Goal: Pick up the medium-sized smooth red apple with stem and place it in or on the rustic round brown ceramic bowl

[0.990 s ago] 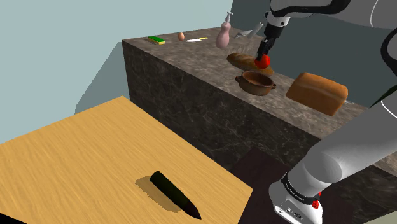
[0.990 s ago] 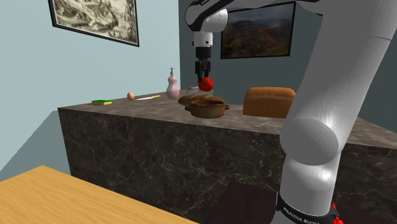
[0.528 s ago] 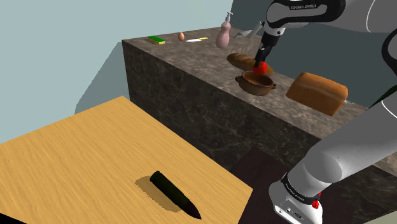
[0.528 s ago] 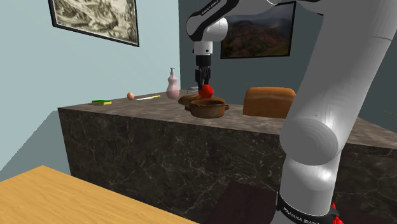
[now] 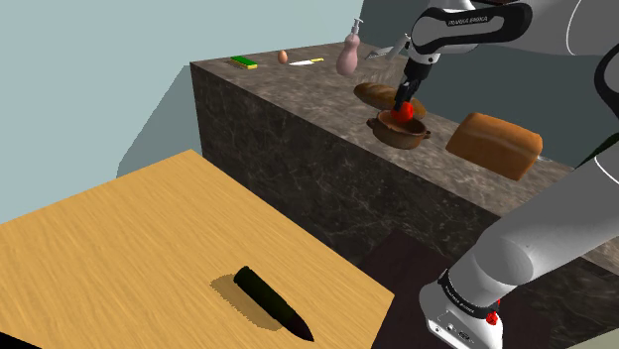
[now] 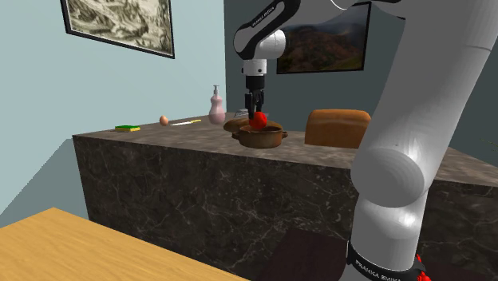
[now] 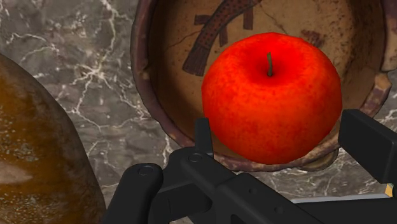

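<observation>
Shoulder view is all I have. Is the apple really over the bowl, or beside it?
Observer: Over it. In the wrist view the apple covers part of the bowl's inside, with its stem towards the camera.
Operator: Is the gripper holding it?
Observer: Yes. The gripper clasps it from both sides.
Operator: How low is it?
Observer: In the second exterior view its underside looks about level with the rim.

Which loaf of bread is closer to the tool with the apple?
The flatter oval loaf, right beside the brown bowl under the tool; the tall blocky loaf sits farther toward the shoulder view's right.
</observation>
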